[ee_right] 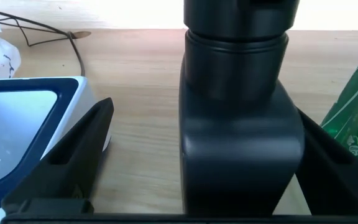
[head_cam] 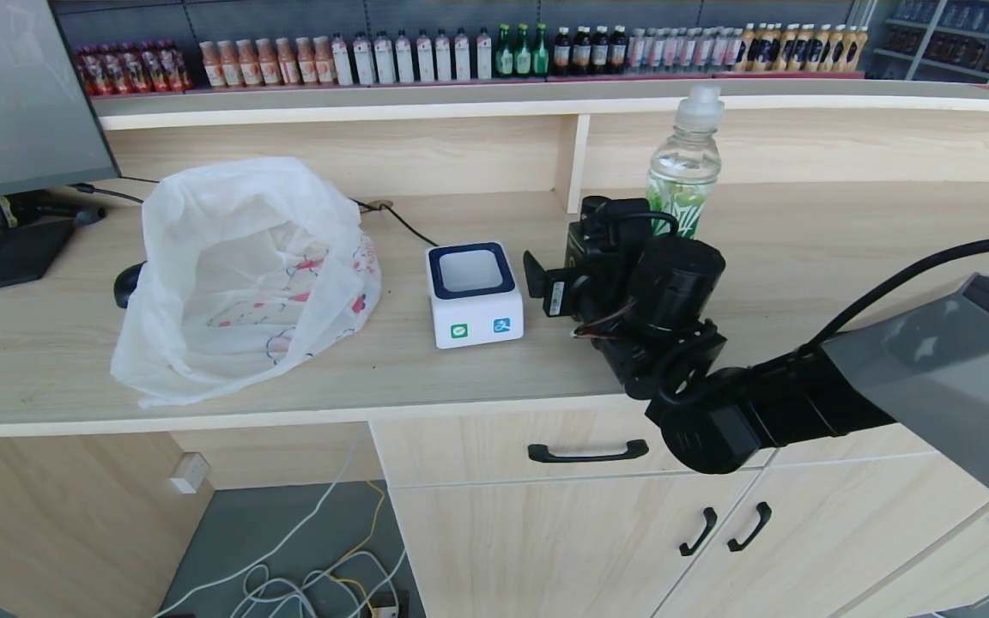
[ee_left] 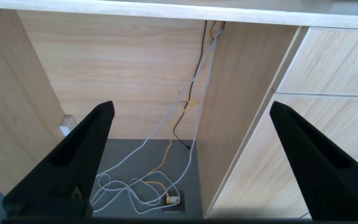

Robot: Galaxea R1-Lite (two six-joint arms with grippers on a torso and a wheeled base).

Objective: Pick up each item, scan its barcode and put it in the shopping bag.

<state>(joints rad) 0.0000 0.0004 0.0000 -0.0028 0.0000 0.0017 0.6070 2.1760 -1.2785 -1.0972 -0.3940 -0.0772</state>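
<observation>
Right now the main risk is the grip itself. The right tool (ee_right: 205, 111) is released and straddles the black bottle (ee_right: 238, 143). One finger sits against the bottle's side, while the other stands apart from it with bare wood showing between. If the jaws close unevenly like that, the bottle will prob. get shoved sideways or tipped before it is pinched. It is tall with a heavy-looking cap, so it may topple.

Second risk: the green bottle (head_cam: 683, 172) stands just beside and behind the tool – a wide swing or a tipped item could knock it over. The scanner (head_cam: 473, 292) is near on the other side, so a low carry might clip its edge. The bag (head_cam: 245, 266) stands upright w/ its mouth open, but a drop from above could land on the rim and roll off.

The black bottle is on the surface (head_cam: 846, 249), between scanner and green bottle, inside the right tool (head_cam: 593, 257). Its base is hidden, so whether it rests on the wood I can't tell. It looks like a dark, squarish body with a round black cap, smooth and rigid – likely slippery under the pads. No barcode shows from these angles.

The left tool (ee_left: 191, 106) is released too, jaws wide with nothing between, hanging low in front of the cabinet opening over loose cables.
</observation>
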